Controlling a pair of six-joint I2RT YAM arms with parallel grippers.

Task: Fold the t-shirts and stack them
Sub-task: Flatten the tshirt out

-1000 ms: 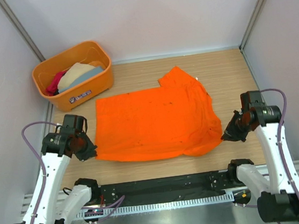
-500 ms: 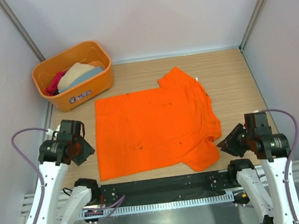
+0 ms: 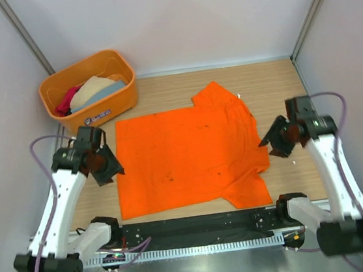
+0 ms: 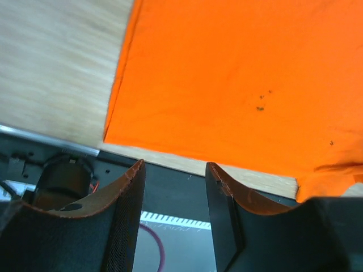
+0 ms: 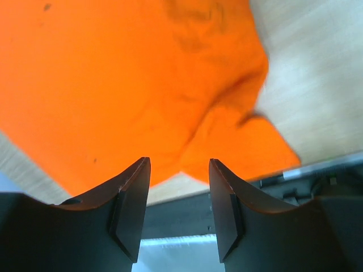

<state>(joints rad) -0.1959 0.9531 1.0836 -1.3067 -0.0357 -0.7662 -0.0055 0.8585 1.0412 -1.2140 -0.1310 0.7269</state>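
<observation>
A bright orange t-shirt (image 3: 190, 154) lies spread flat on the wooden table, its near hem (image 4: 187, 153) along the front edge and one sleeve (image 5: 244, 144) at the near right. More t-shirts, crimson-pink (image 3: 69, 98), beige (image 3: 94, 88) and grey-blue (image 3: 106, 92), are piled in the tub. Beside the shirt's left edge hovers my left gripper (image 3: 110, 172) (image 4: 174, 170), open and empty. Off the shirt's right edge, my right gripper (image 3: 269, 142) (image 5: 180, 164) is open too, holding nothing.
The rigid orange plastic tub (image 3: 103, 114) with a label stands at the back left corner. A black base rail (image 3: 198, 227) runs along the near table edge. Grey walls close in both sides and the back.
Both grippers let go of the orange shirt's near corners and opened. The shirt now lies flatter. Both arms then moved away from the front edge, up beside the shirt's sides.
</observation>
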